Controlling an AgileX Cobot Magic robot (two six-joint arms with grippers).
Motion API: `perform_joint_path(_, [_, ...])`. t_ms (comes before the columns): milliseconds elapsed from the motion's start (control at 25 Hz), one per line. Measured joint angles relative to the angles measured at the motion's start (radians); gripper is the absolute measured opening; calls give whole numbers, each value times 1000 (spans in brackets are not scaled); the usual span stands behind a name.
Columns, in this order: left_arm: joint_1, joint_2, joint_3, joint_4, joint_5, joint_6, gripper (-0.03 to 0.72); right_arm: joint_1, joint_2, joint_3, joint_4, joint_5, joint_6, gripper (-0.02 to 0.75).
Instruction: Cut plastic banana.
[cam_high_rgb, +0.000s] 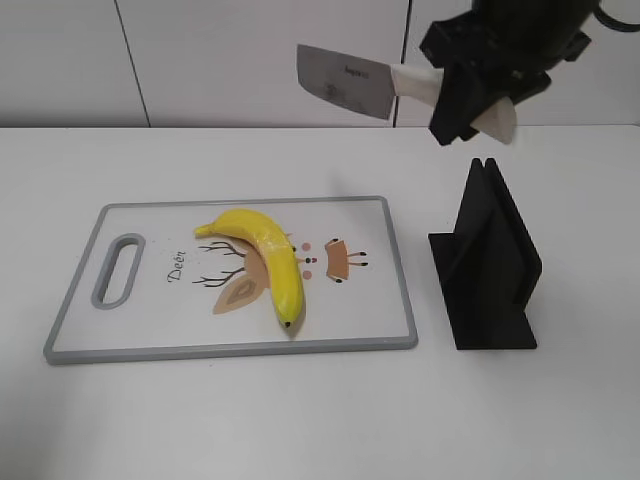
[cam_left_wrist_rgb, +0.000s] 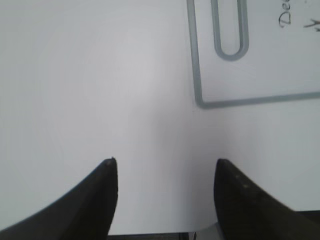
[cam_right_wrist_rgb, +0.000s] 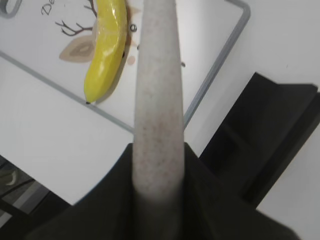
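Right fingers (cam_high_rgb: 470, 95) clamp knife (cam_high_rgb: 345, 82) above black stand (cam_high_rgb: 487, 262); left fingers (cam_left_wrist_rgb: 107, 192) spread, empty; banana (cam_high_rgb: 268, 262) on board (cam_high_rgb: 150, 310).

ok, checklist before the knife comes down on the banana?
1. Knife held in right gripper: ok.
2. Banana whole, lying on the board: ok.
3. Blade over the banana: not ok, it hangs above the table behind the board.
4. Left gripper clear of the cut, open over bare table off the board's handle end: ok.
5. Stand empty, beside the board: ok.
6. Edge facing down: cannot tell.
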Motion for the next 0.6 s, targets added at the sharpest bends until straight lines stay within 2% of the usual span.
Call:
perform_joint_path(240, [0, -229, 157, 3, 0, -3, 570, 0, -153, 213, 1, -24, 34, 169])
perform_joint_path(600, [0, -615, 385, 22, -83, -4, 570, 0, -384, 502, -9, -253, 164, 169])
